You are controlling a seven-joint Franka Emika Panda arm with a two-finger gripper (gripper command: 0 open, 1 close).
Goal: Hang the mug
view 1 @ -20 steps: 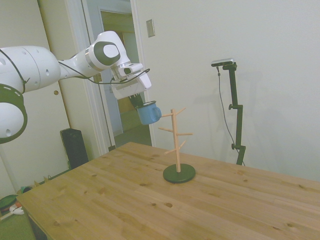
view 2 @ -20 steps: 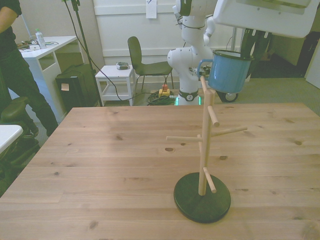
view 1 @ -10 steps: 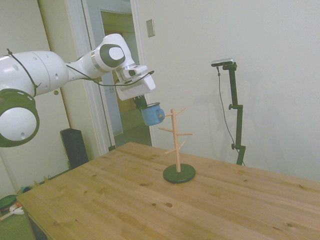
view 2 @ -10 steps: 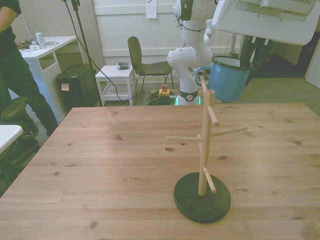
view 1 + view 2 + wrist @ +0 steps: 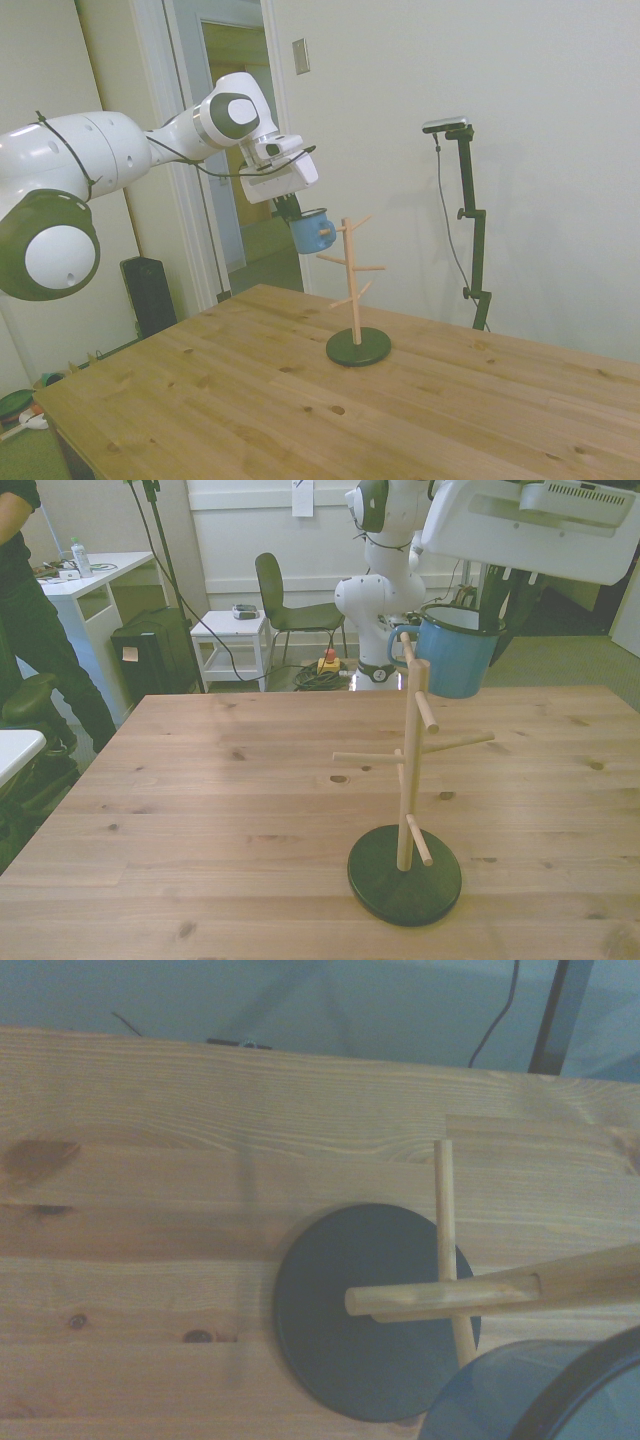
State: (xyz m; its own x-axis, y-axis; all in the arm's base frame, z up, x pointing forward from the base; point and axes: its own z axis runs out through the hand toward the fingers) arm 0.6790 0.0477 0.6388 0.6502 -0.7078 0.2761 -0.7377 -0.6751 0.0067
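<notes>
One blue mug (image 5: 455, 653) held aloft over a wooden table (image 5: 220, 810), just beside the top of a peg tree (image 5: 410, 760) — handle turned toward the uppermost peg, the peg's tip already through it by the look of it. Gripper (image 5: 292, 210) clamped on the mug's rim from above, one finger inside the cup. Enamel-style, so probably light and rigid but slick and prone to chipping; rim grip best for leaving the loop handle free for the peg. Seen in the wrist view: the tree's dark round base (image 5: 340, 1350). At the front view's left — a person (image 5: 30, 620) standing by a desk.
</notes>
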